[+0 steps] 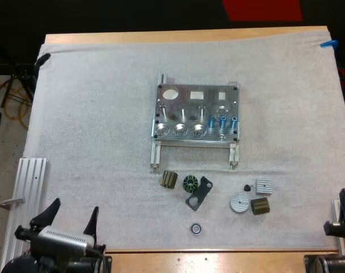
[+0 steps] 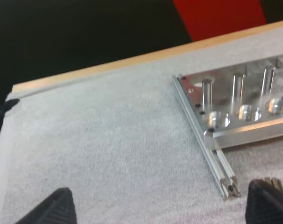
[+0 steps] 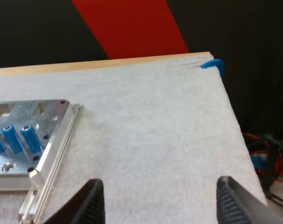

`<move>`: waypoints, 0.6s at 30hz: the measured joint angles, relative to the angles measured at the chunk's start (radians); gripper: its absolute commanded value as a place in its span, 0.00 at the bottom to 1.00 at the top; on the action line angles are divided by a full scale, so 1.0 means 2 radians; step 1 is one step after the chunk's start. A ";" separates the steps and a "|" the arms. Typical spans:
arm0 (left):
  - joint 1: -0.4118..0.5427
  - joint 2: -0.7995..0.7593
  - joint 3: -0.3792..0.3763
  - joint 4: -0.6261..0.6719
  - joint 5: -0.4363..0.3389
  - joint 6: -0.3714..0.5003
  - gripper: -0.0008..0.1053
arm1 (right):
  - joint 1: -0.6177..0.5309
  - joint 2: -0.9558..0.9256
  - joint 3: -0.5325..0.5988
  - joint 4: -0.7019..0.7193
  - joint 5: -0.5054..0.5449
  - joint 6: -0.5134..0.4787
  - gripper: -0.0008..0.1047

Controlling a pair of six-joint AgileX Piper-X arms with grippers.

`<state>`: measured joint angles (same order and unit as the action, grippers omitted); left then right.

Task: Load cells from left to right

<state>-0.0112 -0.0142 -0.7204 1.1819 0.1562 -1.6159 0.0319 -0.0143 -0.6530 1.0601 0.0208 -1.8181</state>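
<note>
The metal fixture [image 1: 196,116] lies mid-mat on two rails. Three bright blue cylinders [image 1: 222,120] stand upright in its front right part, beside three round pockets along the front edge. My left gripper [image 1: 72,217] hovers open over the mat's near left corner, well short of the fixture. My right gripper [image 1: 344,213] is at the near right edge. In the left wrist view the gripper [image 2: 160,205] is open and faces the fixture's left corner [image 2: 244,107]. In the right wrist view the gripper [image 3: 160,205] is open, well to the right of the fixture and blue cylinders [image 3: 14,137].
Loose parts lie in front of the fixture: an olive block [image 1: 169,180], a dark stator ring [image 1: 190,183], a black bracket [image 1: 199,192], a small bearing [image 1: 196,228], a silver disc [image 1: 239,202], a ribbed silver block [image 1: 264,186]. An aluminium rail [image 1: 24,199] lies at the near left.
</note>
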 measured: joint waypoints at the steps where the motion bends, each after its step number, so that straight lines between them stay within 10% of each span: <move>1: 0.000 0.000 0.011 -0.007 0.000 0.000 0.69 | 0.000 0.000 0.006 -0.011 -0.001 0.000 0.50; 18: 0.000 0.001 0.105 -0.077 0.000 -0.003 0.69 | 0.000 0.001 0.072 -0.037 -0.001 0.000 0.50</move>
<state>-0.0112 -0.0123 -0.5096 1.0281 0.1562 -1.6211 0.0319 -0.0128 -0.5084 0.9864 0.0187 -1.8175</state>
